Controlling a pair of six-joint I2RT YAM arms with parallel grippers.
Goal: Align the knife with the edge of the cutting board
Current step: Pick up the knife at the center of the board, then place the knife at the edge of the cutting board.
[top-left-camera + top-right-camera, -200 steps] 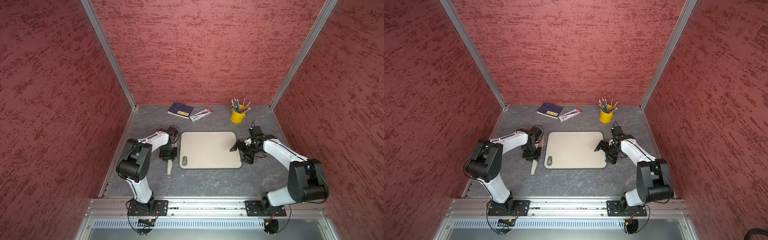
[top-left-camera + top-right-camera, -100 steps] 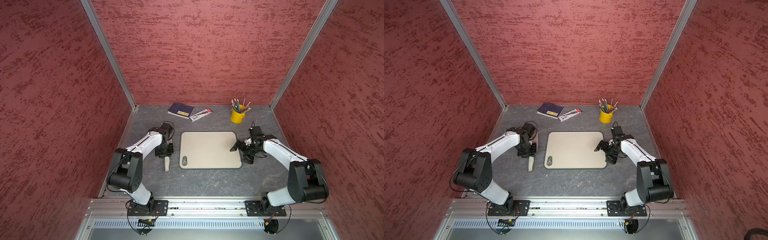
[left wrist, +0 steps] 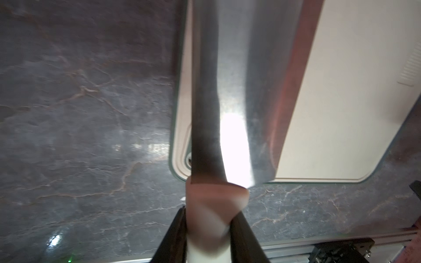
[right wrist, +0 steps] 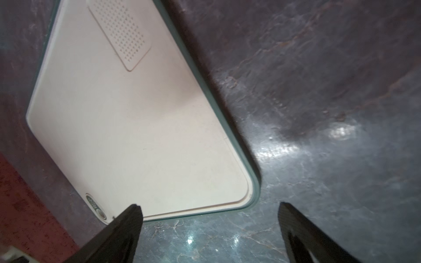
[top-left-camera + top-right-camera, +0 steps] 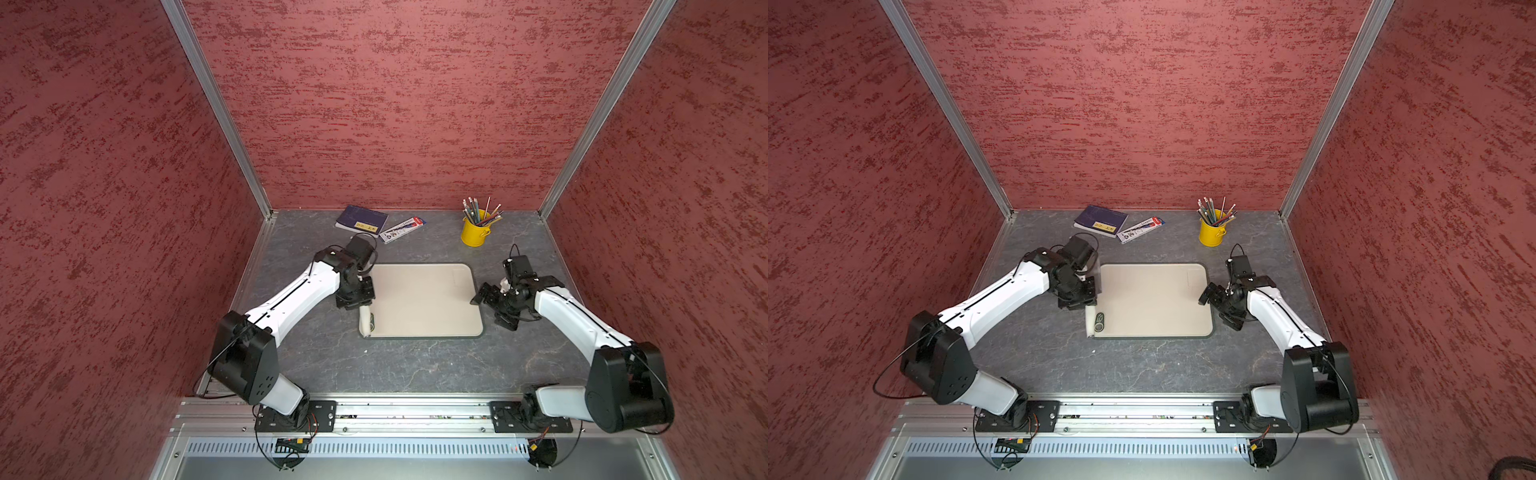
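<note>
The beige cutting board (image 5: 424,299) (image 5: 1154,299) with its dark rim lies mid-table. My left gripper (image 5: 360,304) (image 5: 1086,305) (image 3: 208,218) is shut on the knife (image 5: 365,320) (image 5: 1090,322) by its off-white handle. In the left wrist view the shiny blade (image 3: 239,79) runs along the board's (image 3: 341,113) left edge, overlapping the rim. In both top views the arm hides most of the blade. My right gripper (image 5: 492,309) (image 5: 1219,309) (image 4: 208,206) is open and empty beside the right edge of the board (image 4: 136,125), near its front corner.
At the back lie a dark blue booklet (image 5: 360,219), a pen packet (image 5: 402,229) and a yellow cup of pencils (image 5: 476,232). Red walls close in three sides. A metal rail (image 5: 415,409) runs along the front.
My left arm has carried the knife rightward from the bare table to the board's left edge, with its elbow swinging out left. The right arm has moved only slightly.
</note>
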